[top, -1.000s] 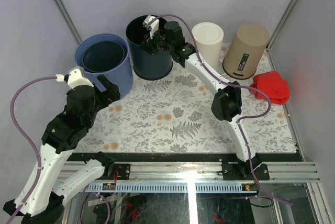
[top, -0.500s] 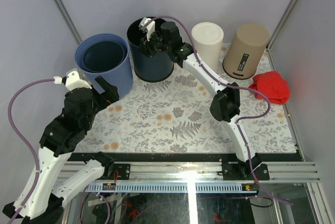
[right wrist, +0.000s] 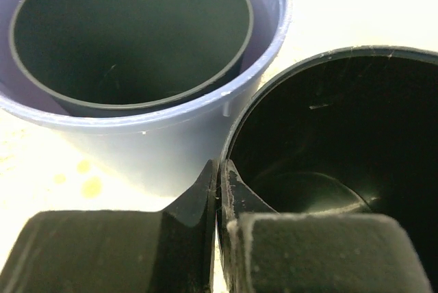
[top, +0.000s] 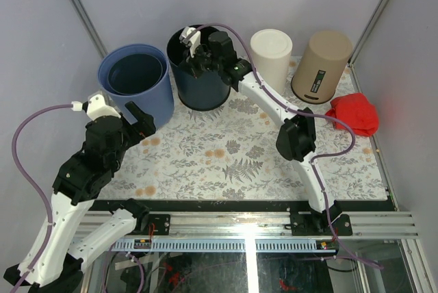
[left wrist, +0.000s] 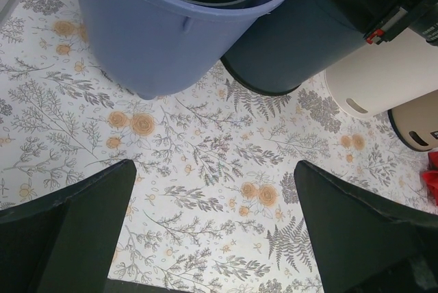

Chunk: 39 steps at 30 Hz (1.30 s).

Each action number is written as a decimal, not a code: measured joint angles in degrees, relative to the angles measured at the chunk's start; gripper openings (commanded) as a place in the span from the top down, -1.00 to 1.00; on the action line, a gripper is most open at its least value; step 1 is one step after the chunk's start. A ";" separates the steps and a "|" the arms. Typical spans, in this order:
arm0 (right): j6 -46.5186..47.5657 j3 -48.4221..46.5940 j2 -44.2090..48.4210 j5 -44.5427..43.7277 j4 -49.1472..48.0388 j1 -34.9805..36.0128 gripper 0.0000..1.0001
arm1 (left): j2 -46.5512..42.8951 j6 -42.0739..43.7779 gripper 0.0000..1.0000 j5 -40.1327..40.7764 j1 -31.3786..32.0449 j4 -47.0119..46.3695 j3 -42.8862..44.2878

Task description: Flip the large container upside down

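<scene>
White-and-black left arm and right arm, purple cable trailing from each, black wedge-shaped pincer fingers, green forearm light

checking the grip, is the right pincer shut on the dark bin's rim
Yes, the right pincer pinches the rim of the dark bin, one finger inside, one outside.

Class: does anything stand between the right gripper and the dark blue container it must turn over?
Nothing visible does: the right gripper is shut on the rim of the dark blue container. The light blue bucket and the white container stand close on either side, which may crowd the tipping.
</scene>
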<state>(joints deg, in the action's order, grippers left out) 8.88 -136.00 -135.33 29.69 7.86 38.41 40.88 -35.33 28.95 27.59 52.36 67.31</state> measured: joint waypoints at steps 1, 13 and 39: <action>-0.13 0.66 0.48 0.02 0.02 0.20 1.00 | 0.02 0.00 -0.99 0.00 0.00 -0.02 -0.07; -3.56 6.16 6.05 1.25 4.31 1.57 1.00 | 0.57 0.07 -0.99 -0.24 0.00 -0.13 -0.11; -5.27 5.66 13.70 -1.51 24.17 7.19 0.49 | -1.09 1.31 -0.99 -3.28 0.00 -4.04 -1.97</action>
<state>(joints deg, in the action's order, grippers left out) 3.62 -130.34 -121.62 28.18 32.03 45.60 39.79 -34.02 25.67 27.59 48.31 65.34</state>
